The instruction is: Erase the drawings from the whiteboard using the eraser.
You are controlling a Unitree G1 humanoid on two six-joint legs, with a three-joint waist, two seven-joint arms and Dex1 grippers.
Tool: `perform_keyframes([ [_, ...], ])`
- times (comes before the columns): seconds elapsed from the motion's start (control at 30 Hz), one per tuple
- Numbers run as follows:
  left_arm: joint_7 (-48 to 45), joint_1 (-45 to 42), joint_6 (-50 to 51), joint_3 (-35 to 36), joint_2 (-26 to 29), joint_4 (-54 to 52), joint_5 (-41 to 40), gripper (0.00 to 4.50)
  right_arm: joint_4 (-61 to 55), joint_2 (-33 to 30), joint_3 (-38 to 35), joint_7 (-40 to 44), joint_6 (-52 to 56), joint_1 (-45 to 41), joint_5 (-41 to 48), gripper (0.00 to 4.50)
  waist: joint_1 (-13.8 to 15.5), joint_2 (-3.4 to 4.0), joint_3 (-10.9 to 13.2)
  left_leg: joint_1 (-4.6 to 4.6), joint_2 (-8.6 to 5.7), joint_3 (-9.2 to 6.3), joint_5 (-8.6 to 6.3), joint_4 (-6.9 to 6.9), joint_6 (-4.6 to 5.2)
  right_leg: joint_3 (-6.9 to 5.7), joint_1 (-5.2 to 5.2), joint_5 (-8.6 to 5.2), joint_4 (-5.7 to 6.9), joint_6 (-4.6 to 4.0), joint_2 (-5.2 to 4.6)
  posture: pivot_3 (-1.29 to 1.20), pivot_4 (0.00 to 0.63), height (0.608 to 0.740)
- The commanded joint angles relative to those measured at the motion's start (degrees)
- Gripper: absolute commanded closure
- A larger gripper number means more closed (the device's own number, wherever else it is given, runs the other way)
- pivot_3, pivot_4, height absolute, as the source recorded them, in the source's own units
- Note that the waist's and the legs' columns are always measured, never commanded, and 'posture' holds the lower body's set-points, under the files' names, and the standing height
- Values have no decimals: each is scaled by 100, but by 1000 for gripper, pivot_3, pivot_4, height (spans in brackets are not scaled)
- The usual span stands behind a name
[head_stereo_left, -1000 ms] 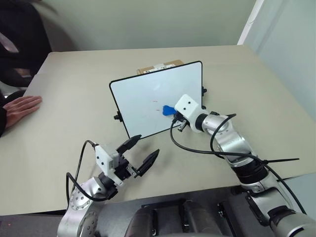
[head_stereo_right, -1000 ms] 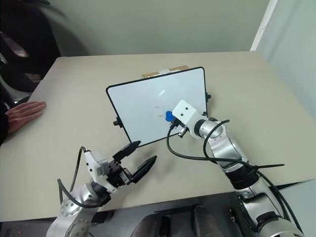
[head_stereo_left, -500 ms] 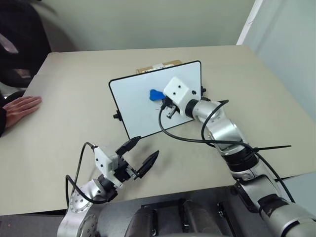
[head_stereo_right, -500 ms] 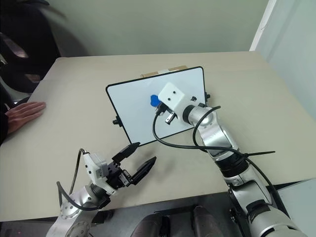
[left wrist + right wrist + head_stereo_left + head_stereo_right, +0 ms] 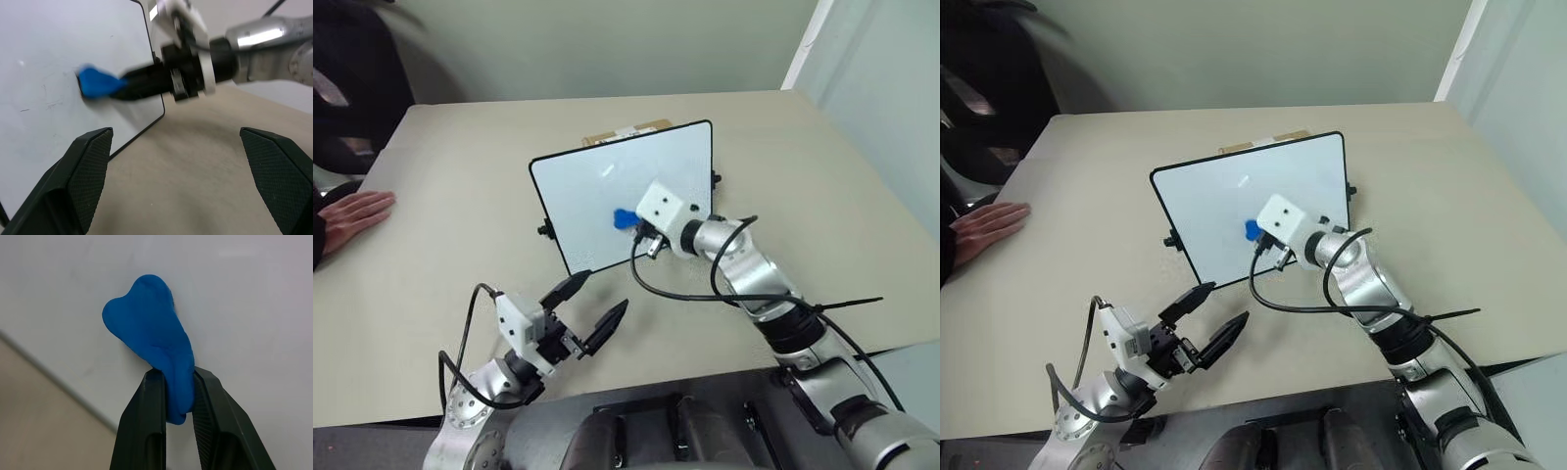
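The eraser (image 5: 155,357) was pinched in the right gripper (image 5: 177,396) and pressed against the whiteboard (image 5: 578,186), its long axis toward eleven o'clock. No red drawings were discernible. The left gripper (image 5: 595,308) was spread wide, empty, at seven o'clock.

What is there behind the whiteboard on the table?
Behind the whiteboard, the top edge of a brown cardboard box with a white label shows. The board covers the rest of it.
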Motion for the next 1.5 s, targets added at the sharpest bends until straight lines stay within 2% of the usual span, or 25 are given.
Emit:
perform_keyframes([
  [0.03, -15, -5, -81, 54, 38, -225, -29, 0, -94, -40, 99, 68, 113, -49, -121, 4025, 0, 1, 0, -1, 0, 0, 4, 0, -1, 0, -1, 2, 0, 3, 0, 0, 150, 740],
  [0.2, -30, -52, -88, 40, 57, -175, -18, 0, -45, 13, -40, -52, 31, -196, -163, 4025, 4, 1, 0, -1, 3, -1, 6, 0, -1, 0, -1, 3, -1, 4, 2, 0, 150, 740],
  [0.4, -37, -108, -83, 20, 69, -131, -6, 0, 192, 268, -914, -620, 56, -702, -87, 4025, -13, 1, 1, -3, 4, 0, 4, 0, -4, 0, -6, 10, 0, -8, 4, 0, 150, 740],
  [0.57, -56, -166, -80, -22, 65, -82, 14, 0, 234, 261, -1153, -773, 75, -811, -98, 4025, 6, 1, 1, -2, 4, -1, 10, 0, -1, 0, -5, 14, -1, -14, 4, 0, 150, 740],
  [0.7, -65, -195, -84, -59, 50, -60, 23, 0, 53, 209, -876, -575, 133, -517, -106, 4025, 12, 1, 1, -4, 4, -1, 1, -2, -5, -1, -7, 9, -2, -7, 4, 0, 150, 740],
  [0.83, -61, -195, -95, -100, 37, -67, 42, 0, -257, -48, -144, -35, 380, 81, -89, 4025, 8, -2, -2, -1, 4, 0, 5, -1, -32, -2, 0, -7, -5, 2, 4, 0, 150, 740],
  [0.97, -45, -197, -90, -120, 23, -81, 50, 0, -258, -201, -46, 34, 520, 283, -163, 4025, -29, -2, -1, -2, 4, 3, 9, 2, -44, 1, 0, -6, -6, 3, 4, 0, 150, 740],
  [1.03, -43, -186, -91, -113, 25, -86, 44, 0, -185, -252, -101, 17, 612, 274, -169, 4025, -26, -2, -1, -2, 4, 2, 0, 2, -8, 2, 0, 0, -5, 7, 4, 0, 150, 740],
  [1.3, -58, -183, -85, -94, 41, -90, 18, 0, 307, -88, -970, -692, 432, -317, -148, 4025, -5, 0, 1, -4, 5, 1, 32, 1, 3, 1, -2, 1, -5, 23, 4, 0, 150, 740],
  [1.5, -58, -172, -85, -82, 47, -107, 10, 0, -55, 1, -1365, -669, 402, -384, 103, 4025, -6, 0, 0, -5, 6, 0, 20, -6, -10, 0, -11, 13, -2, 7, 4, 0, 150, 740],
])
